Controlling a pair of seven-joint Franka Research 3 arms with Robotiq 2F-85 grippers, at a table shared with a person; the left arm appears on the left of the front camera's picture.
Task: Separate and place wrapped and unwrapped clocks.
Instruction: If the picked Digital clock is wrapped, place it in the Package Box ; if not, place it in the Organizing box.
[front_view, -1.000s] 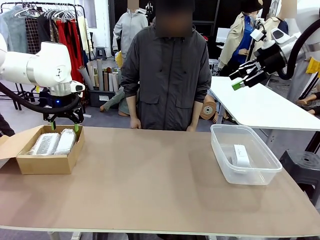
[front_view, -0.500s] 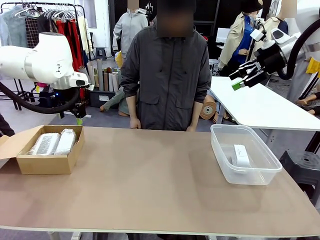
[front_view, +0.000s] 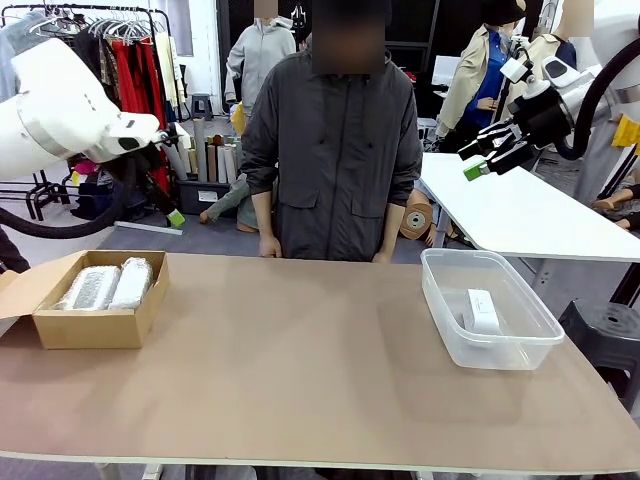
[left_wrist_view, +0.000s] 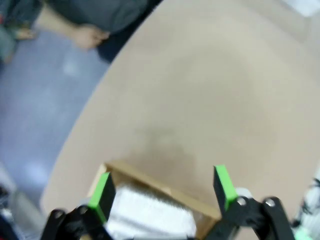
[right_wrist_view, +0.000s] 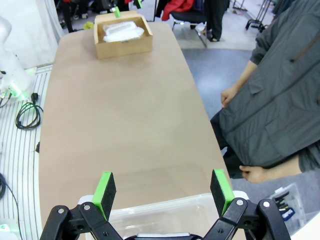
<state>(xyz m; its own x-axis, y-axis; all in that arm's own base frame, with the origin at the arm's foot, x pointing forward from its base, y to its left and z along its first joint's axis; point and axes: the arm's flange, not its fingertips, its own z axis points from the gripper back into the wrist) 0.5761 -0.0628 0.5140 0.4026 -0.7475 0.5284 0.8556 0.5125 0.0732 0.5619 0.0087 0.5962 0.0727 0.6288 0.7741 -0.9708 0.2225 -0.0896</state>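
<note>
Front: tan tabletop (front_view: 300, 360); 2 film-wrapped white clocks (front_view: 105, 285) in brown cardboard box (front_view: 90, 325), bare white clock (front_view: 481, 311) in clear plastic tub (front_view: 455, 340). My right gripper (front_view: 487, 153) raised, spread, empty.
Left wrist: my left gripper (left_wrist_view: 162, 187) released above box, blurred.
Right wrist: jaws apart over tub; grey floor (right_wrist_view: 200, 60) beyond.

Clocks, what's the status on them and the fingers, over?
Both grippers open, empty: left, right. Two wrapped clocks in box, bare clock in tub. Nothing in the way.
</note>
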